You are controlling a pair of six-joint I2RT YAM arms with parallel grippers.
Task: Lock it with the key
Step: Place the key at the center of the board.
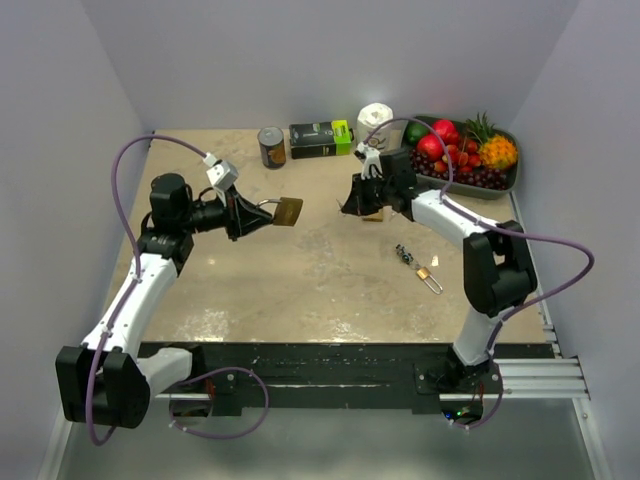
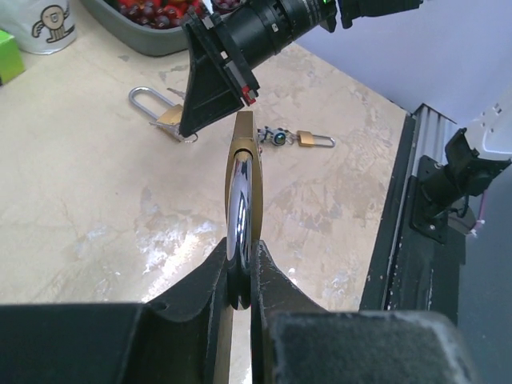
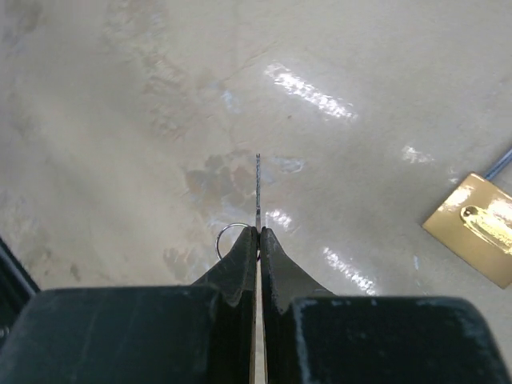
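Left gripper (image 2: 240,268) clamped on the padlock (image 2: 240,172), right gripper (image 3: 258,240) pinched shut on the key (image 3: 258,184).
From my seat, the left gripper's fingers are nearly closed around the padlock's steel shackle. They hold it in the air over the desk (image 1: 300,290), left of centre, brass body pointing at the right gripper. There is a gap between the two. The key shows edge-on, its blade sticking out past the right fingertips and its ring beside one finger. A second padlock (image 3: 474,228) lies flat on the desk near the right gripper, and a small padlock (image 1: 425,272) lies toward the right edge. Along the far edge I see a can (image 1: 271,146), a box (image 1: 320,139), a mug (image 2: 48,24) and a fruit tray (image 1: 505,183) in the far right corner.
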